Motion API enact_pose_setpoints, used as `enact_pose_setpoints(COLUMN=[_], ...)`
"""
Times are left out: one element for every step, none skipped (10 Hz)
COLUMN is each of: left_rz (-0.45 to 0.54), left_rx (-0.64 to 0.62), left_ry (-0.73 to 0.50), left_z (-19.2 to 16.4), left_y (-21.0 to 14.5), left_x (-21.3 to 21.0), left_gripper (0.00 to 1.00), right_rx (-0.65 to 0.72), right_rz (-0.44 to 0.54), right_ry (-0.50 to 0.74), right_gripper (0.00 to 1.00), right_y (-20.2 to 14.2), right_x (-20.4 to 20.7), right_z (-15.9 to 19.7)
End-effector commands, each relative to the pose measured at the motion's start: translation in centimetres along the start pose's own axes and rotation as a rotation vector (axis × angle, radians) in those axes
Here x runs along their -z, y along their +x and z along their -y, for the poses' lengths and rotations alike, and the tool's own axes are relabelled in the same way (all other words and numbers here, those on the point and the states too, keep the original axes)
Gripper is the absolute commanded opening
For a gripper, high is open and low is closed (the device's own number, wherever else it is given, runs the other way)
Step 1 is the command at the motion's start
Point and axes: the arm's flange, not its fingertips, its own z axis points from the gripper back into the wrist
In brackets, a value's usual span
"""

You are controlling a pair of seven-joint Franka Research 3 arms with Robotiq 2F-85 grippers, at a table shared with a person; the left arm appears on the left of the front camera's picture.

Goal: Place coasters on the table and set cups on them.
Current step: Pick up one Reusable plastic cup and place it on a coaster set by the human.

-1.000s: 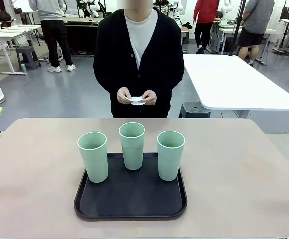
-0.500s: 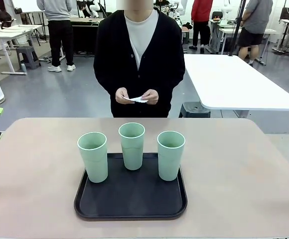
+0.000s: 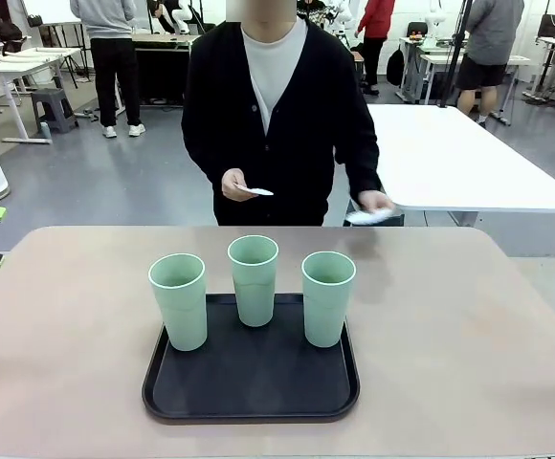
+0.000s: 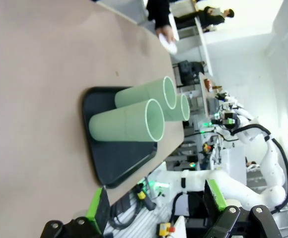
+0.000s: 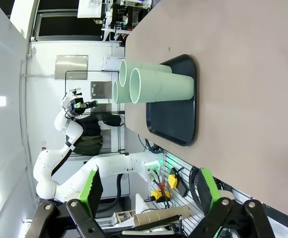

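Observation:
Three mint-green cups stand on a black tray [image 3: 249, 387] in the middle of the beige table [image 3: 67, 335]: left cup [image 3: 179, 299], middle cup [image 3: 254, 279], right cup [image 3: 327, 296]. Across the table, the person holds white coasters [image 3: 258, 191] in one hand. Their other hand carries one coaster [image 3: 368, 216] low over the far right edge; the same coaster [image 4: 169, 46] appears in the left wrist view. My left gripper [image 4: 156, 203] is open and far from the cups [image 4: 129, 121]. My right gripper [image 5: 149, 186] is also open and well back from the cups [image 5: 159, 87].
A white-topped table [image 3: 459, 158] stands behind the person at the right. Bare beige tabletop lies on both sides of the tray and in front of it. People stand and walk in the far background.
The person's hands have parted. One hand has swung out to the picture's right and down toward the table's far edge with a coaster. The cups and both grippers have not moved.

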Motion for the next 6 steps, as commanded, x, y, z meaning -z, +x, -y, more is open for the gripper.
enact_pose_setpoints(left_rz=[0.006, 0.006, 0.006, 0.006, 0.006, 0.006], left_rx=[0.002, 0.002, 0.002, 0.002, 0.002, 0.002], left_ry=[-0.012, -0.012, -0.012, -0.012, -0.012, -0.012], left_z=[-0.10, -0.10, -0.10, -0.10, -0.10, -0.10], left_y=[-0.08, -0.08, -0.08, -0.08, -0.08, -0.08], left_x=[-0.25, -0.25, -0.25, -0.25, -0.25, -0.25], left_gripper=[1.00, 1.00, 1.00, 1.00, 1.00, 1.00], right_rx=[0.001, 0.001, 0.001, 0.001, 0.001, 0.001], right_rz=[0.002, 0.002, 0.002, 0.002, 0.002, 0.002], right_ry=[0.007, 0.007, 0.007, 0.007, 0.007, 0.007], right_gripper=[1.00, 1.00, 1.00, 1.00, 1.00, 1.00], right_y=[0.16, 0.16, 0.16, 0.16, 0.16, 0.16], right_x=[0.07, 0.07, 0.07, 0.07, 0.07, 0.07], right_z=[0.03, 0.03, 0.03, 0.03, 0.03, 0.03])
